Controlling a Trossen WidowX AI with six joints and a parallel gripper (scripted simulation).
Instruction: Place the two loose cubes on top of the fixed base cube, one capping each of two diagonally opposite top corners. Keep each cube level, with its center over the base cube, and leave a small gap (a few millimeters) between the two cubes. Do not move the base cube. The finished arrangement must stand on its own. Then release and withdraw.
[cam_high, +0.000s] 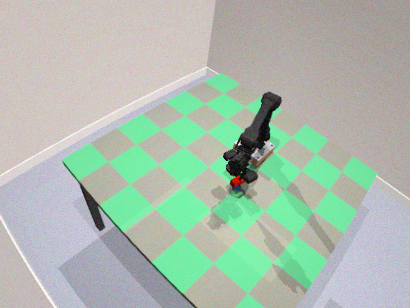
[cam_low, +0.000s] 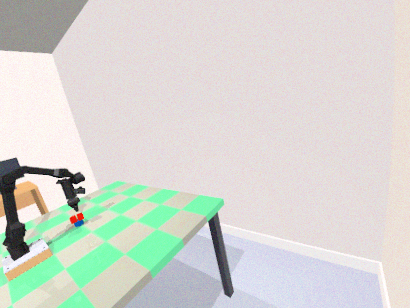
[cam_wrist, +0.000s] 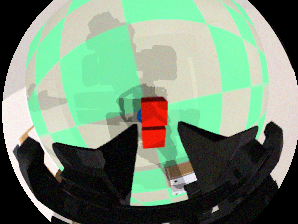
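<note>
The blue base cube (cam_high: 237, 188) (cam_low: 78, 224) (cam_wrist: 139, 116) stands on the table, mostly hidden under two red cubes. One red cube (cam_high: 234, 184) (cam_low: 80, 216) (cam_wrist: 154, 113) sits on its side away from the arm's base. The other red cube (cam_low: 73, 219) (cam_wrist: 153, 139) sits on the side nearer the arm's base. Both look level. They are close together; the exact gap is too small to tell. My gripper (cam_low: 77, 211) (cam_wrist: 159, 125) is open and empty above the cubes, its fingers apart on either side of them in the wrist view.
The arm's mounting block (cam_high: 262, 155) (cam_low: 30, 262) (cam_wrist: 182, 179) stands on the checkered table (cam_high: 182, 260) (cam_low: 150, 240) behind the cubes. Wooden furniture (cam_low: 31, 192) shows beyond the table at the far left of the exterior view.
</note>
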